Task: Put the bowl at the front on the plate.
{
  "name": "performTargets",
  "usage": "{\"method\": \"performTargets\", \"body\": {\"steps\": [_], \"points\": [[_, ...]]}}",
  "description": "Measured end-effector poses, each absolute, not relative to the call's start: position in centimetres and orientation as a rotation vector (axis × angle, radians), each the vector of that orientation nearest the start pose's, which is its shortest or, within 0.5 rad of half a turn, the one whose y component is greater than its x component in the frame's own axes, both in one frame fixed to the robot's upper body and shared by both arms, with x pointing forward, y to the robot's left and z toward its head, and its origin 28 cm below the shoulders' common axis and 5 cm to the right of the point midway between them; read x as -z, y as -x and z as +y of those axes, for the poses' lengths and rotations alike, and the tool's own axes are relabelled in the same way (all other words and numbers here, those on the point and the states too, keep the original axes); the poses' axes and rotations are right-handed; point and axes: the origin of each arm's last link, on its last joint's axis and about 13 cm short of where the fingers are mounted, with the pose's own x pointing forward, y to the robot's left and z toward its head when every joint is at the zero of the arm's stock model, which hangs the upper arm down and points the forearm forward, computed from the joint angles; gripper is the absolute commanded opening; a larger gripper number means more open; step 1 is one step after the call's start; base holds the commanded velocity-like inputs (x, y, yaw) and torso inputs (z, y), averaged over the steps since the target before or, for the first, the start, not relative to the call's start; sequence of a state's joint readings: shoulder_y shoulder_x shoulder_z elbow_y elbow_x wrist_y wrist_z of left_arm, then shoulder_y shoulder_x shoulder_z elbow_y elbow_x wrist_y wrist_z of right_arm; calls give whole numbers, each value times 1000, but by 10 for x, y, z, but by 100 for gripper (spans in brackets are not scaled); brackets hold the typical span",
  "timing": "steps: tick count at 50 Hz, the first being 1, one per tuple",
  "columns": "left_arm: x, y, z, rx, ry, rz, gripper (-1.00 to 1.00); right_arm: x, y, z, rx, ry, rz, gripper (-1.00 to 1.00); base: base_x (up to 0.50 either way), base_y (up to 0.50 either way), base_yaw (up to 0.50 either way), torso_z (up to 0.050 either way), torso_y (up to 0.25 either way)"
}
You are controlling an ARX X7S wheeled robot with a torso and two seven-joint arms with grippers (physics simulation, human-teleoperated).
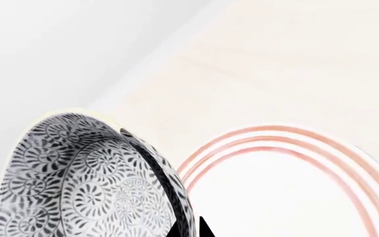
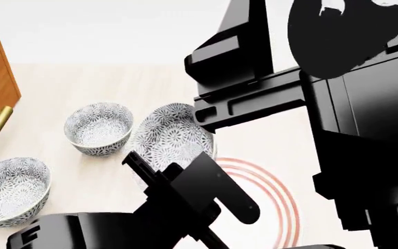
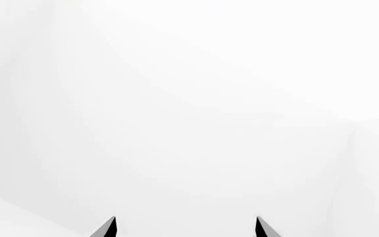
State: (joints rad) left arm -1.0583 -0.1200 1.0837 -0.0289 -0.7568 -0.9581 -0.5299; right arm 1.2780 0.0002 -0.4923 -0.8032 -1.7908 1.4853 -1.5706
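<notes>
While the left arm reaches in, here's the count —
Bowls: three patterned ones; two sit on the table (image 2: 116,67) at the left.
Held bowl (image 2: 171,136): tipped on edge, lifted beside the plate (image 2: 271,192), overlapping its ringed rim.
Plate: one.
Left gripper (image 2: 138,165): clamped on the bowl's rim, arm angled up from below.
Right gripper (image 3: 185,228): fingertips spread wide, facing blank white.

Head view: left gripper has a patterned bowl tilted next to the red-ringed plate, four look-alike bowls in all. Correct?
Not quite: the head view shows three bowls, not four. The left gripper holds one bowl tilted beside the plate; two other bowls stand on the table.
</notes>
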Motion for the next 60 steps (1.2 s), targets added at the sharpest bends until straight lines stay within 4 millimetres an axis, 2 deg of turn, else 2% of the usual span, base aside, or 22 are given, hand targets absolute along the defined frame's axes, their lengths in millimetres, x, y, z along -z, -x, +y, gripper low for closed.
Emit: {"method": "performTargets", "body": {"steps": [15, 47, 60], "points": [[-156, -298, 70, 493, -632, 261, -100, -343, -162, -115, -12, 444, -553, 100, 0, 0, 0, 0, 1], [-176, -295, 55, 648, -733, 331, -100, -339, -160, -117, -10, 434, -551, 100, 0, 0, 0, 0, 0], [-176, -294, 50, 669, -774, 362, -100, -338, -160, -119, -7, 429, -551, 100, 0, 0, 0, 0, 1]]}}
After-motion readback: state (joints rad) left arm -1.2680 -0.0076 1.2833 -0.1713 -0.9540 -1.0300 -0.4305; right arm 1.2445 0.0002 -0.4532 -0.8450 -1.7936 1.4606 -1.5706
